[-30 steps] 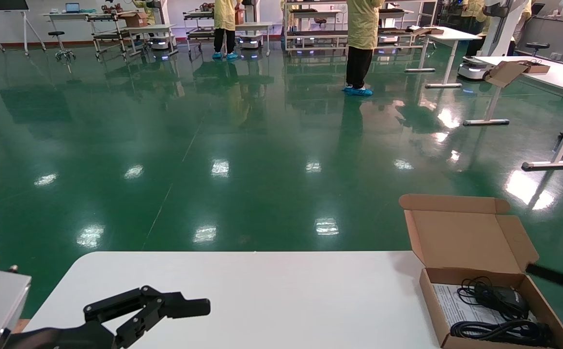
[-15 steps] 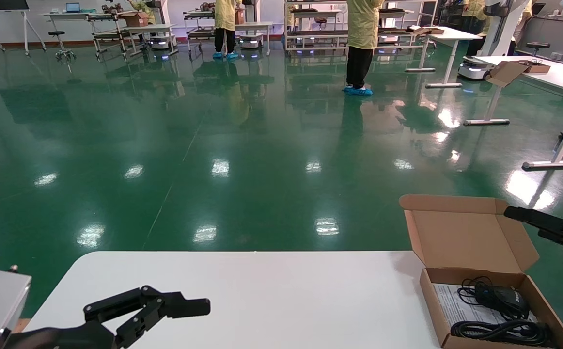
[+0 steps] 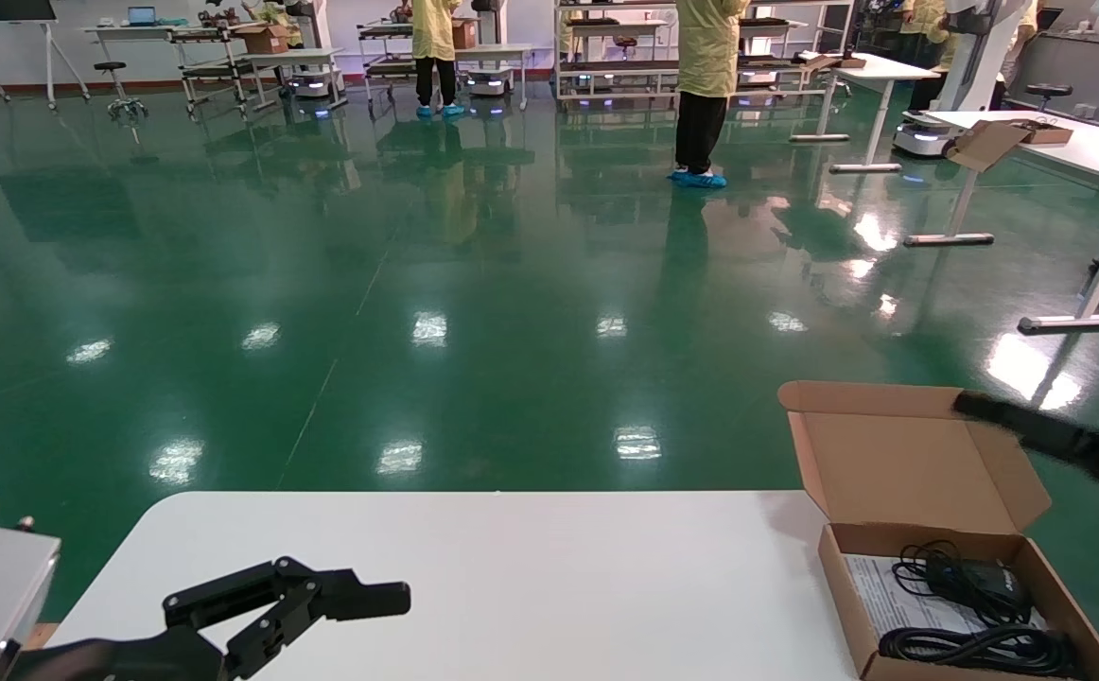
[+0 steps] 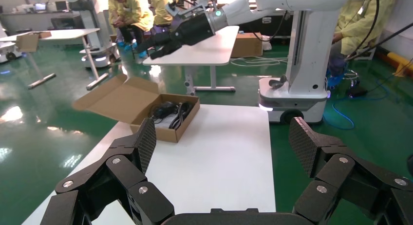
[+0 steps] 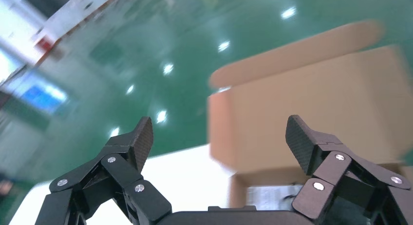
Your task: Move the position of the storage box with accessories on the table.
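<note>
Left gripper [image 3: 360, 598] parked high over the near-left part of the white table [image 3: 531, 567], fingers spread wide with nothing between them in the left wrist view, pads [image 4: 146, 140] facing each other across bare tabletop. Storage box [image 3: 961, 601] sits at the table's far-right corner, well apart from the left fingers and off past their tips toward the right; brown corrugated mailer, tray lying flat, long axis running near to far along the right table edge and slightly skewed. Its hinged lid [image 3: 909, 463] stands open and upright at the far end, leaning back past the table's far edge, side tabs flared out, inner face toward the robot. Inside the tray: accessories, namely a white printed sheet [image 3: 895, 596] on the floor of the box, a black mouse-like device [image 3: 980, 577] with thin cord on top toward the far end, a thicker black coiled cable [image 3: 980, 645] at the near end. Right gripper [image 5: 219, 137] raised above the box, fingers spread apart and holding nothing; the lid's inner face fills the space ahead of and between its tips, a tip [image 3: 975, 407] just in front of the lid's upper right corner, contact cannot be told. Beyond: glossy green floor [image 3: 417, 284], a person in a yellow coat [image 3: 706, 85] standing far off.
</note>
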